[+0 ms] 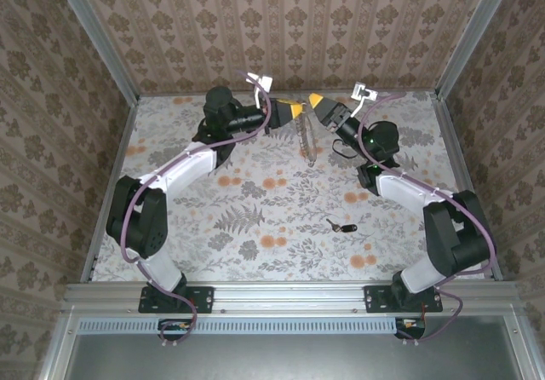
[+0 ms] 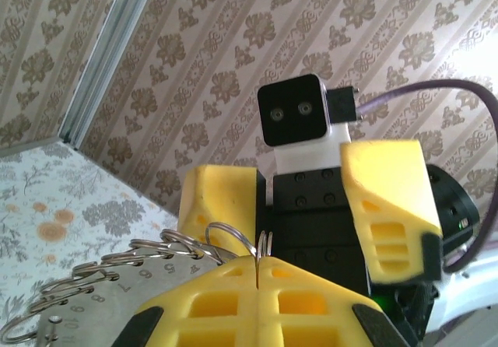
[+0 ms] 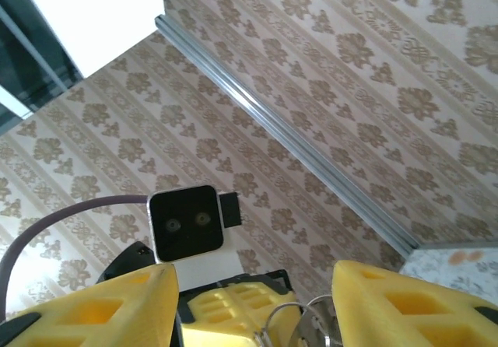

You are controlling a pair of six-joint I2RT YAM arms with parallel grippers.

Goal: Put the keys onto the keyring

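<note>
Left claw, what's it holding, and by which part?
The keyring, pinched by one wire loop at its rim in the shut left claw.

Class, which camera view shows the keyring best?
Left wrist: the keyring is close and sharp, its linked metal loops pinched in the shut left gripper. Top external shows it small and thin. Right wrist catches a few loops at its bottom edge.

In the left wrist view, a row of small dark digits ran along the curved edge of the grey metal plate of the keyring, just inside its line of wire loops. Seen tilted and partly upside down, the digits read roughly as 5, 6, 7 and 8 in sequence. Further marks toward the lower left were too blurred to read.
</note>
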